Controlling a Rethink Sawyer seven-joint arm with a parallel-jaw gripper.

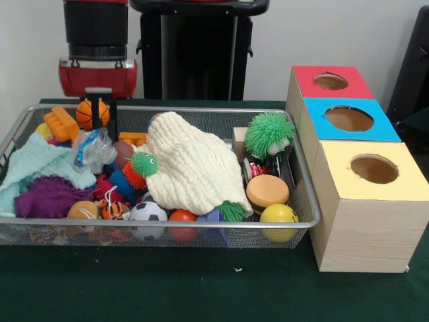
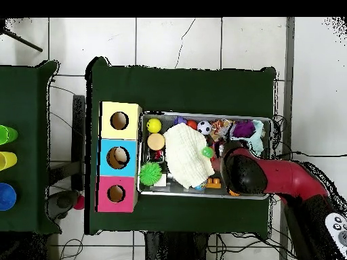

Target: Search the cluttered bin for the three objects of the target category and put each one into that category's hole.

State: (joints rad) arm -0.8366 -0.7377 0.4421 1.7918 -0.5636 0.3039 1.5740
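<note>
The silver wire-mesh bin (image 1: 167,225) is full of toys; it also shows in the overhead view (image 2: 203,114). A crumpled shiny silvery lump with a blue patch (image 1: 94,149) lies at the bin's far left. A small can-like metal item (image 1: 257,169) lies below the green spiky ball (image 1: 268,133). My gripper (image 1: 100,131) is closed on the silvery lump at the bin's far left edge, beside an orange basketball (image 1: 90,114). The blue-topped box's hole (image 1: 348,119) is the middle one of three and shows in the overhead view too (image 2: 118,157). In the overhead view my arm (image 2: 247,175) hides the gripper.
A cream knitted cloth (image 1: 191,168) covers the bin's middle. Red-topped (image 1: 330,81) and yellow-topped (image 1: 374,168) boxes flank the blue one. Balls, a purple spiky toy (image 1: 47,198) and a mint cloth (image 1: 30,164) crowd the bin. Coloured cups (image 2: 5,161) stand on a second table.
</note>
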